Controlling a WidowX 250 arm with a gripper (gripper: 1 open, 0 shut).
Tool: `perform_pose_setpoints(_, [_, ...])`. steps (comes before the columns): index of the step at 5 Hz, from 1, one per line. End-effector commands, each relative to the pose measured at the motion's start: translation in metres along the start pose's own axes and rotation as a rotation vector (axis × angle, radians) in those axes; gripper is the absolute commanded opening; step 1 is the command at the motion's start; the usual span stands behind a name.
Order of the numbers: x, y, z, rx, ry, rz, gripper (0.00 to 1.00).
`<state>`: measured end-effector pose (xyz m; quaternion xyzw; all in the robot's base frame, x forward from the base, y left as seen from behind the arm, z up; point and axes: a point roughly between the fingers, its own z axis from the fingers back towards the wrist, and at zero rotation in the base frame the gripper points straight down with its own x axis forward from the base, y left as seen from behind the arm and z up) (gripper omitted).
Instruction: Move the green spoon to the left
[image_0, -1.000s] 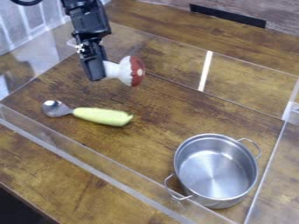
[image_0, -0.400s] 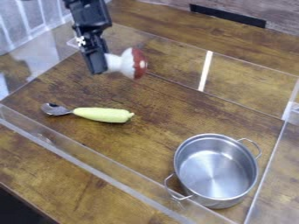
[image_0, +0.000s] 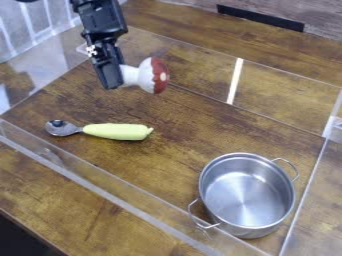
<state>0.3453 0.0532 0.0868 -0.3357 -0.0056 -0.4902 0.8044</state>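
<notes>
The green spoon (image_0: 115, 130) lies flat on the wooden table at the left. Its yellow-green handle points right and its silver bowl (image_0: 58, 127) points left. My black gripper (image_0: 104, 76) hangs well behind the spoon, at the upper left, and does not touch it. The fingers point down and stand narrow. They look closed on the white stem of a red-capped toy mushroom (image_0: 151, 75), which sticks out sideways to their right.
A clear plastic wall (image_0: 80, 175) rings the work area, with another edge along the back. A shiny steel pot (image_0: 246, 194) with two handles stands at the front right. Bare wood lies between the spoon and the pot.
The gripper and the mushroom rose slightly together, then settled. The spoon turned a little, its bowl shifting toward the front and its handle end toward the back.
</notes>
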Motion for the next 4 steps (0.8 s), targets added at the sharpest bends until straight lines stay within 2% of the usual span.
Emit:
perform_pose_setpoints(1, [0.0183,-0.0251,0.0307,0.109,-0.001,-0.084,0.00])
perform_pose_setpoints(2, [0.0204,-0.0282,0.0260,0.106,-0.005,-0.091,0.00])
perform_pose_setpoints(4, [0.0197,-0.0311,0.0277,0.102,-0.009,-0.108,0.00])
